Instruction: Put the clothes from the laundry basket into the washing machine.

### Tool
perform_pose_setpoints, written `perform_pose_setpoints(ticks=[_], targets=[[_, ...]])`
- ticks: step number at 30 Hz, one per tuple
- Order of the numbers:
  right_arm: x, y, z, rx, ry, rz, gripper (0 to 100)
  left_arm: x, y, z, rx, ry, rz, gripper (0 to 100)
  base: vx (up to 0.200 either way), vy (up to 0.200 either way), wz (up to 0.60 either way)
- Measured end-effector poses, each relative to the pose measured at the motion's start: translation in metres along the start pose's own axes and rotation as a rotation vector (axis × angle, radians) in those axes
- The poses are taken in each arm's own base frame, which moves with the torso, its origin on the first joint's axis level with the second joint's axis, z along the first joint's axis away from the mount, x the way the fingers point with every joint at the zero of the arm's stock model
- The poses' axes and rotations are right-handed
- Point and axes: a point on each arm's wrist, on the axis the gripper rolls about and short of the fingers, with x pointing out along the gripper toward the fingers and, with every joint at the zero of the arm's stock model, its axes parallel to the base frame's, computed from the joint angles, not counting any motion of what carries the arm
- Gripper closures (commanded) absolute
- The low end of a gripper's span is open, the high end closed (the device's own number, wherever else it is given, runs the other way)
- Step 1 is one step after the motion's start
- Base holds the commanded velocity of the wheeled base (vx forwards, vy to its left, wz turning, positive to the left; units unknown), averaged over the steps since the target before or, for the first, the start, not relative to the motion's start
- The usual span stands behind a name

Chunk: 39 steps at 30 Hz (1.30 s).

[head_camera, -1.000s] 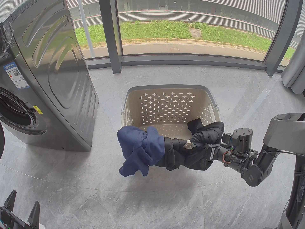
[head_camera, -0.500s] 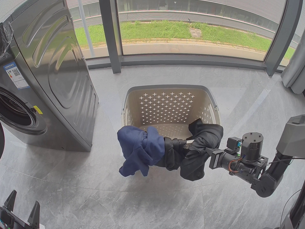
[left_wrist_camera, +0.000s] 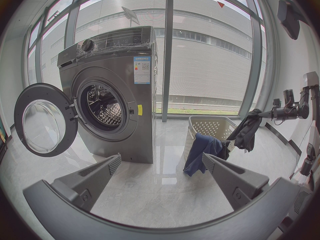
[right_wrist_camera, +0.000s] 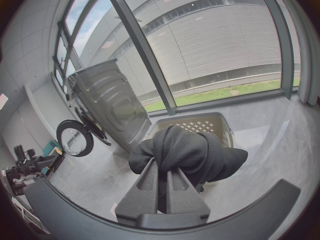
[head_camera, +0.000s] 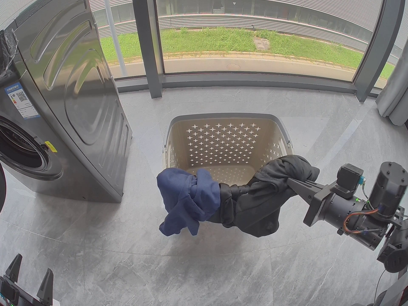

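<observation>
The right claw (head_camera: 292, 181) is clamped shut on a fold of the black garment (head_camera: 255, 209), which hangs from its tips across the near rim of the laundry basket (head_camera: 225, 116). Further to the claw's left, the cloth's far end looks tangled with the blue garment (head_camera: 187, 200) draped on that rim, so a pull may drag both, tip the basket, or slip the thin fold free. The washing machine (head_camera: 72, 86) stands well off to the claw's left with its door (left_wrist_camera: 43, 117) open, and trailing cloth could snag on the way. The left claw (left_wrist_camera: 160, 160) is open and empty.
</observation>
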Motion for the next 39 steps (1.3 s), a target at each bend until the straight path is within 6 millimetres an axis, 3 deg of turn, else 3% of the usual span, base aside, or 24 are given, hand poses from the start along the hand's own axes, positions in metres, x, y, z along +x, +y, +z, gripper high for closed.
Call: perform_pose_setpoints(ticks=[6, 15, 39], targets=[[-0.017, 0.009, 0.016, -0.025, -0.074, 0.052, 100, 0.000, 0.000, 0.000, 0.000, 0.000, 0.000, 0, -0.100, 0.000, 0.00], [-0.029, 0.014, 0.022, -0.025, -0.105, 0.082, 100, 0.000, 0.000, 0.000, 0.000, 0.000, 0.000, 0, -0.133, 0.000, 0.00], [-0.026, 0.015, 0.037, 0.000, -0.179, 0.008, 100, 0.000, 0.000, 0.000, -0.002, 0.000, 0.000, 0, 0.000, 0.200, 0.00]])
